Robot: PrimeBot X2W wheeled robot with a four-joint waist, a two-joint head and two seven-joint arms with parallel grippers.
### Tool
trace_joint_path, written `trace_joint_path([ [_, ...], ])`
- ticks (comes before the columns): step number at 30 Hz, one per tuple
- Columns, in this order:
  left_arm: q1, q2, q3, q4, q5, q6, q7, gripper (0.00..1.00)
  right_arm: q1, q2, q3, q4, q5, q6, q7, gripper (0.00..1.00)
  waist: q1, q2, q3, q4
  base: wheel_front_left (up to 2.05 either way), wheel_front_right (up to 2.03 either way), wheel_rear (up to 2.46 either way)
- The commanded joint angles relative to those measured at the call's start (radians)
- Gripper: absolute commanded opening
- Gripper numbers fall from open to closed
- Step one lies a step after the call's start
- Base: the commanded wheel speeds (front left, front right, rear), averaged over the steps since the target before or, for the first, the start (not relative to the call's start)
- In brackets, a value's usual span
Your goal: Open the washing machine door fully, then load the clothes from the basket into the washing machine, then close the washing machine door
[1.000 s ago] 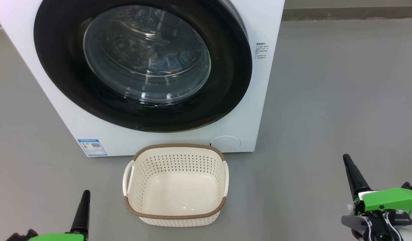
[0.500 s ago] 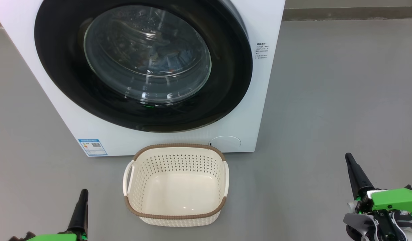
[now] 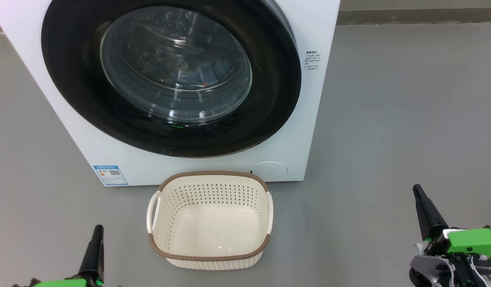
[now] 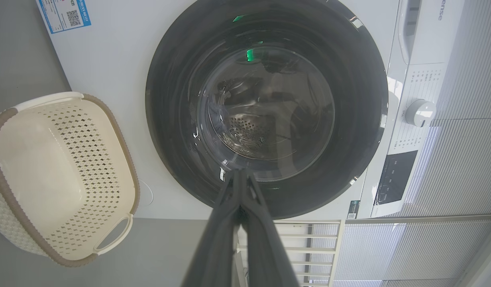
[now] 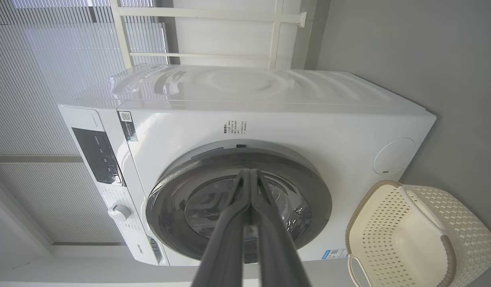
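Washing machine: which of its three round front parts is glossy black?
The washing machine door, the large ring around clear glass; the small round cover low down and the control knob are white.

Right gripper (image 5: 250,175), fingers pressed together, points at the shut washing machine door (image 5: 177,207).
The washing machine (image 5: 269,111) appears turned sideways, with its control panel (image 5: 96,155) at nine o'clock, a white knob (image 5: 118,212) at eight and a round flap (image 5: 394,155) at three. The basket (image 5: 460,235) sits at four o'clock, just beside the machine's front, with a blue label (image 5: 335,253) at five.
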Motion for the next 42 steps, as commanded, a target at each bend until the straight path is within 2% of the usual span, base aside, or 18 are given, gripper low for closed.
trace_joint_path([
  [1,-0.043,0.008,0.033,-0.030,-0.008,-0.007,0.007,0.00,-0.014,-0.008,0.018,-0.030,0.005,0.000,0.005,0.00,0.0000,0.0000,0.000,0.000,0.00,0.00,0.00],
  [42,-0.043,0.007,0.033,-0.030,-0.008,-0.007,0.007,0.00,-0.014,-0.008,0.018,-0.030,0.005,0.000,0.005,0.00,0.0000,0.0000,0.000,0.000,0.00,0.00,0.00],
])
